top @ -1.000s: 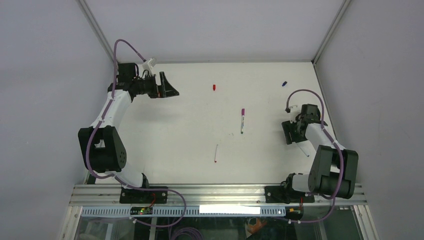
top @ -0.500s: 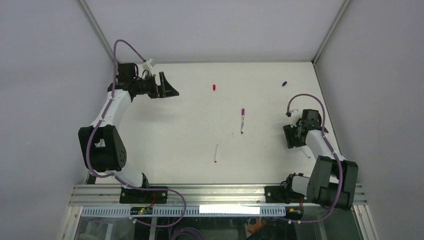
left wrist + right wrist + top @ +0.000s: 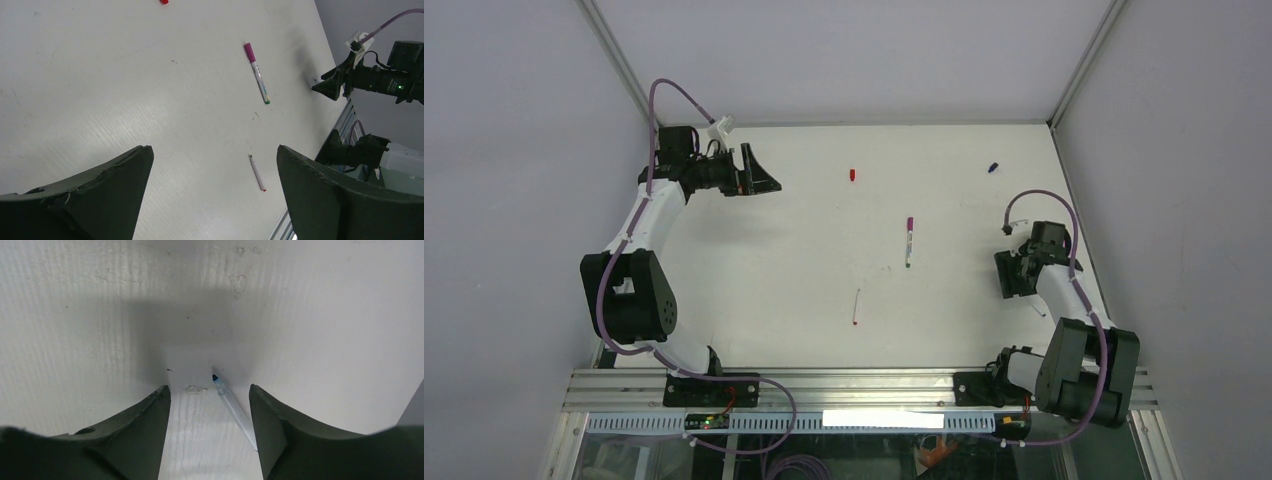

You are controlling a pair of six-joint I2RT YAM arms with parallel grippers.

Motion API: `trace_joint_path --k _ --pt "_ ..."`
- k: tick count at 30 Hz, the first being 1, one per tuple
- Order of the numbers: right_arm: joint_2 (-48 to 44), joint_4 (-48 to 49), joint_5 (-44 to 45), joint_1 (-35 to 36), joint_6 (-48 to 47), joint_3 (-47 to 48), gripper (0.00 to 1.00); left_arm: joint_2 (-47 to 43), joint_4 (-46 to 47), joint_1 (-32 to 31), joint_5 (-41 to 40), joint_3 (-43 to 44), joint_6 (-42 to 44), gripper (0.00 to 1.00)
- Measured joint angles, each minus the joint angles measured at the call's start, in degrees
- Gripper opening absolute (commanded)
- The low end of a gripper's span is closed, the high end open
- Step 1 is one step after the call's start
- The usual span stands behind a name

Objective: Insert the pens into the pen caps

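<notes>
A thin clear pen [image 3: 232, 405] with a dark blue tip lies on the white table between my right gripper's [image 3: 208, 387] open fingers, close to the right-hand finger and not pinched. In the top view that right gripper [image 3: 1006, 274] hangs low at the table's right side. A pen wearing the magenta cap [image 3: 908, 240] lies mid-table, and a red-tipped pen [image 3: 856, 306] lies nearer the front. The red cap [image 3: 852, 174] and the blue cap [image 3: 992, 167] sit toward the back. My left gripper [image 3: 762, 170] is wide open and holds nothing at the back left.
The left wrist view looks across the table [image 3: 125, 90] at the capped pen [image 3: 257, 75], the red-tipped pen [image 3: 257, 172] and the right arm [image 3: 372, 80]. Grey walls and aluminium posts border the table, and a metal rail [image 3: 854, 385] runs along its near edge.
My right gripper has drawn back slightly toward the near right over the blue-tipped pen, and its jaws narrowed a little, then widened slightly. The left arm has not moved.
</notes>
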Motion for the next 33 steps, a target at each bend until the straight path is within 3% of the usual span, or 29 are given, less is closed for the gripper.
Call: trace_joint_path --k 16,33 --pt "-2.1 -0.6 3.1 -1.2 0.2 -1.3 0.54 0.7 0.7 0.6 0.4 0.0 0.0 0.99" --pt "0.7 -3.0 -0.2 -1.3 -0.8 0.6 0.34 0.8 0.9 1.0 1.4 0.0 -0.1 0.99"
